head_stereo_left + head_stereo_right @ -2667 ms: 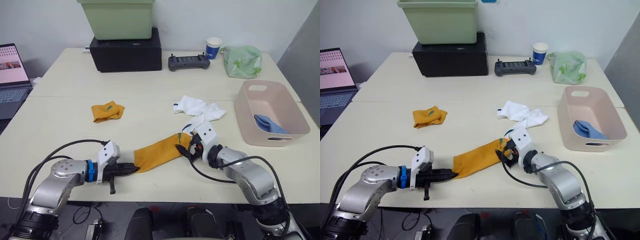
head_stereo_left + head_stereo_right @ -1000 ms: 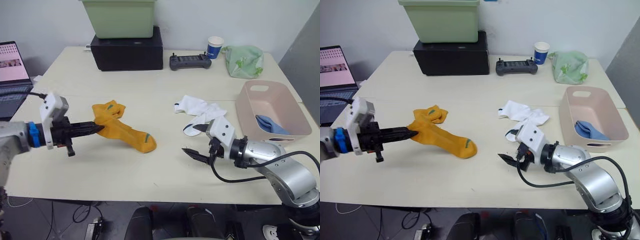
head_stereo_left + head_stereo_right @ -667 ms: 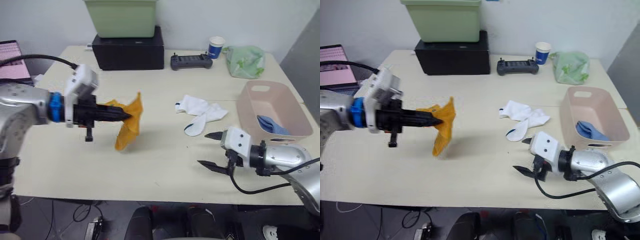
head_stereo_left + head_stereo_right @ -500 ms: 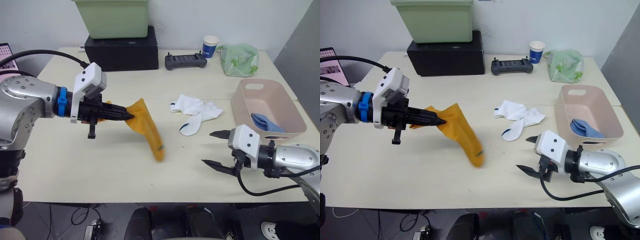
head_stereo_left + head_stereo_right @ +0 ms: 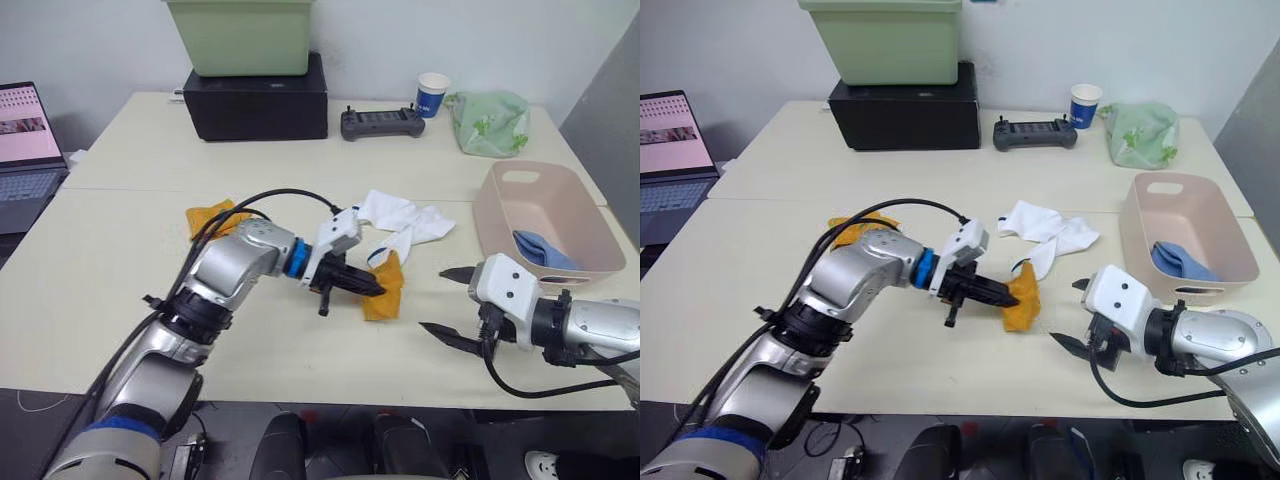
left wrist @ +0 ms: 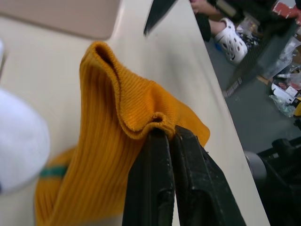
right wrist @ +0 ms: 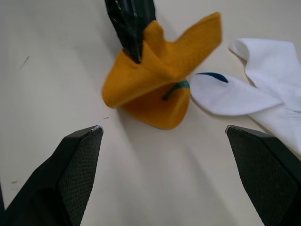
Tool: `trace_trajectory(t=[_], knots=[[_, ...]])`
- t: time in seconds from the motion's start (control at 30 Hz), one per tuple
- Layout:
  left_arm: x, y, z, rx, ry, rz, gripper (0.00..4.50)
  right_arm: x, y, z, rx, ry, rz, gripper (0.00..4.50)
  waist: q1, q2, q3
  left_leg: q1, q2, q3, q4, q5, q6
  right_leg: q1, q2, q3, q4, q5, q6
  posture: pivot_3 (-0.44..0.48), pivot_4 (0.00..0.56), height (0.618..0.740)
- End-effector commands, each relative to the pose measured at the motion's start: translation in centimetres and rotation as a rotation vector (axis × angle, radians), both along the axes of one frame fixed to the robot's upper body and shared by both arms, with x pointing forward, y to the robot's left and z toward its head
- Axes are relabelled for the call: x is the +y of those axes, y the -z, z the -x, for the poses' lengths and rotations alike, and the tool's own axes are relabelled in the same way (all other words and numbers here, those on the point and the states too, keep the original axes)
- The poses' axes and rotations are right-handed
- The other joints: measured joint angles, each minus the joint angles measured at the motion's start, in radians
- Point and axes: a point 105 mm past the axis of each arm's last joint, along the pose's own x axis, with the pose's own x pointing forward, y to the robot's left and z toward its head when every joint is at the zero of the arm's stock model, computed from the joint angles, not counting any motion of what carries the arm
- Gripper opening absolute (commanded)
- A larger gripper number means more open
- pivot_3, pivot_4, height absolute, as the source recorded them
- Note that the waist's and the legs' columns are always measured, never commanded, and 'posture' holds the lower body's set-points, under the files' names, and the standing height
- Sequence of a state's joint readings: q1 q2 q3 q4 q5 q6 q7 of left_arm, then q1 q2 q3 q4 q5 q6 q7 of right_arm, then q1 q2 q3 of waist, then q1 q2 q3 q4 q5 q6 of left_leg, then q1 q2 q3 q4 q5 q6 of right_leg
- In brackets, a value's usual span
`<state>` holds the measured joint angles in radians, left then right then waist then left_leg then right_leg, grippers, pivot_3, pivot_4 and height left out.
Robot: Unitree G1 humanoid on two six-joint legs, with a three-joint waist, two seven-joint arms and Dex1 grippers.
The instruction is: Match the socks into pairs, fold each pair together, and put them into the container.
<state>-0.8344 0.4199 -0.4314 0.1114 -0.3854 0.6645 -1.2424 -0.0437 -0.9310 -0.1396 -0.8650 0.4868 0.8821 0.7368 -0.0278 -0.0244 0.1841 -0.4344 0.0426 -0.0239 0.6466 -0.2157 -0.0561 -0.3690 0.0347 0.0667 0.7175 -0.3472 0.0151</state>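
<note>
My left gripper [image 5: 374,291] is shut on a mustard-orange sock [image 5: 386,293], pinching its bunched cuff [image 6: 127,110] while the sock's lower end rests crumpled on the table. A second orange sock [image 5: 209,216] lies bunched at the left behind my left arm. Two white socks [image 5: 404,220] lie overlapping just beyond the held sock. The pale pink container [image 5: 520,195] stands at the right with a light blue sock [image 5: 540,250] inside. My right gripper [image 5: 432,300] is open and empty, right of the held sock and near the table's front edge.
At the back stand a green bin [image 5: 243,38] on a black box [image 5: 255,98], a black controller [image 5: 380,123], a paper cup [image 5: 432,93] and a pale green cloth bag [image 5: 488,123]. A laptop [image 5: 25,140] sits at the far left.
My left gripper has carried the orange sock from the left side to the table's middle, beside the white socks. My right gripper let go of it earlier and has drawn back to the right, open.
</note>
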Motion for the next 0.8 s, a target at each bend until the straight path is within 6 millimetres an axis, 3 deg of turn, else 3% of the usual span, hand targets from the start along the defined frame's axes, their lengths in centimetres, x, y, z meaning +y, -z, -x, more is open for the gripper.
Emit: trace_trajectory(t=[0.03,0.23,0.4,0.57,0.7,0.8], knots=[[-3.2,0.3,-0.2,-0.076,0.050,0.016,0.00,-0.4,-0.8,0.6,-0.035,0.012,0.027,4.49,0.000,0.000,0.000,0.000,0.000,0.000,0.000,0.000,0.000,0.000,0.000,0.000,0.000,0.000,0.000,0.000,0.150,0.735],[-5.7,0.8,-1.0,-0.108,0.038,0.029,0.00,-1.3,-0.3,0.9,-0.006,0.042,0.082,4.49,-0.004,0.000,0.000,0.000,-0.001,0.000,0.000,0.000,0.000,0.000,0.000,0.001,0.000,0.000,0.000,0.000,0.150,0.735],[-6.3,-0.6,-0.4,-0.148,0.079,0.095,1.35,-2.3,0.0,0.8,-0.005,0.077,0.120,4.50,-0.003,0.000,0.000,0.000,-0.001,0.001,0.000,0.000,0.000,0.000,0.001,0.001,0.000,0.000,0.000,0.000,0.150,0.735],[-4.7,-3.5,-0.7,-0.201,0.084,0.150,3.01,-2.4,0.1,0.7,-0.007,0.091,0.116,4.50,-0.004,0.000,0.000,0.000,0.000,0.001,0.000,0.000,0.000,0.000,0.001,0.001,0.000,0.000,0.000,0.000,0.150,0.735],[-1.1,-4.7,-0.6,-0.254,0.111,0.148,4.37,-2.3,0.2,0.3,-0.035,0.129,0.090,4.50,-0.006,0.000,0.000,0.001,0.000,0.001,0.000,0.000,0.000,0.000,0.001,0.002,0.000,0.000,0.000,0.000,0.150,0.735],[1.7,-3.1,-0.6,-0.261,0.126,0.075,4.47,-2.6,0.5,-0.5,-0.057,0.195,0.057,4.50,-0.005,0.001,-0.001,0.001,0.001,0.000,-0.001,0.001,-0.001,0.000,0.001,0.001,0.000,0.000,0.000,0.000,0.150,0.735]])
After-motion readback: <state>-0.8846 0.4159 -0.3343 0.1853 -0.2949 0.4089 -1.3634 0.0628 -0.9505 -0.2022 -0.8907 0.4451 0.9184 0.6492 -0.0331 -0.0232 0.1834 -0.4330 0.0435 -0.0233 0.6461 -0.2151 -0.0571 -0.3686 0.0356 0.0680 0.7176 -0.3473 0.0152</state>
